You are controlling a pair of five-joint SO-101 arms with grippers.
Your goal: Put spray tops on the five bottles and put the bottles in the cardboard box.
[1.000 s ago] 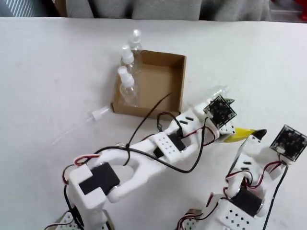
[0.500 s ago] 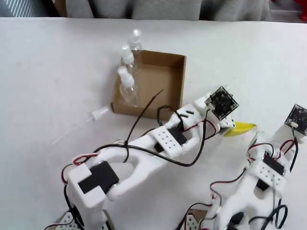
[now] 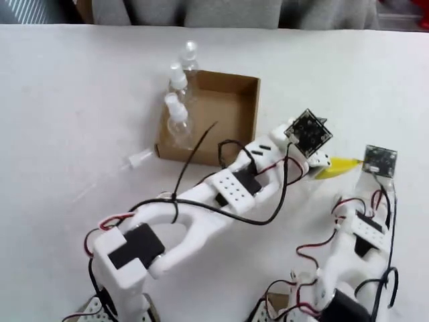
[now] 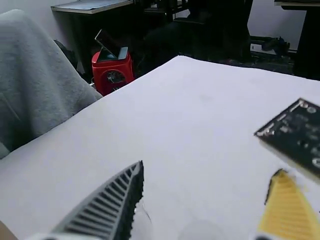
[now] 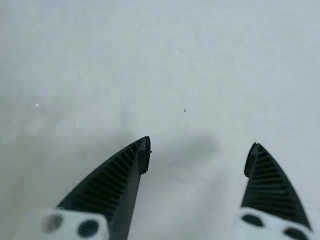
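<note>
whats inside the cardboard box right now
Three clear bottles with spray tops appear to stand along one side wall of the cardboard box; the rest of its floor looks bare. Its near wall and a black cable hide the nearest floor strip.

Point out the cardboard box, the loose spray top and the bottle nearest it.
cardboard box (image 3: pixel 228 113), high view, bare inside floor.
spray top (image 3: pixel 139 159), high view, white head.
bottle (image 3: pixel 179 129), high view, clear body.
</note>
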